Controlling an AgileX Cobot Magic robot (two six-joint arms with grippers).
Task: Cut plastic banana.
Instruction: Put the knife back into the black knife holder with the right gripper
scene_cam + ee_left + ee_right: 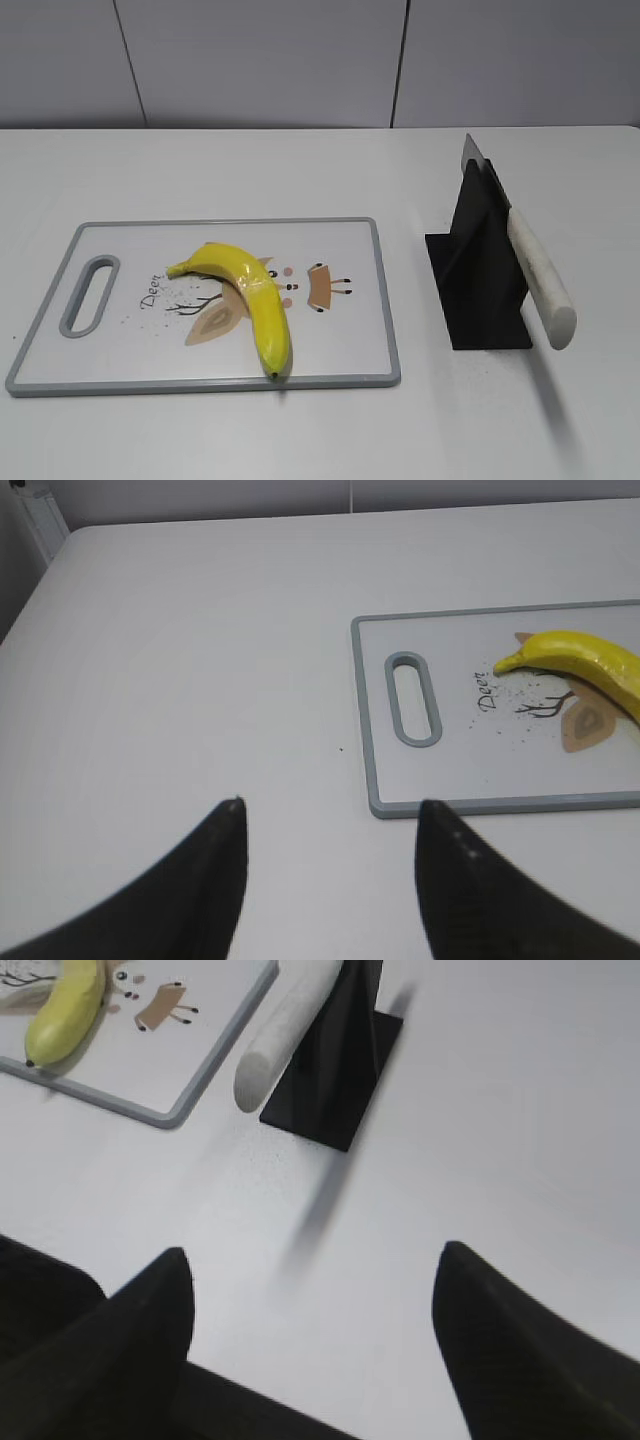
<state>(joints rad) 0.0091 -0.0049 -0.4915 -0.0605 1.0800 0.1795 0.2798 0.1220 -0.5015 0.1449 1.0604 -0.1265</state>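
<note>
- We see the plastic banana (247,300) lying whole on the cutting board (340,345), stem toward the board's handle slot (88,294) and dark tip right at the near rim; no cut has been made yet, so we judge the task barely begun.
- Our left gripper (330,855) hangs spread over bare table (180,660), empty, well short of the board; our right gripper (310,1310) is likewise spread and empty, near the knife stand (480,270) but touching nothing.
- The black stand is the only holder here; it keeps the knife (525,255) slanted, blade (474,155) up at the back and pale handle (540,280) jutting out toward us, clear of the table.
- Risks as we judge them: the stand looks light, so a crooked pull on the handle could drag or tip it; the handle is smooth and rounded, so a shallow pinch may let the knife twist.
- The banana is glossy and curved; pressed off-centre, it could roll or skid over the near rim, since its tip already sits at the edge; steadying it with our left gripper would guard against that.
- The board itself might slide on the smooth table under a hard press.
</note>
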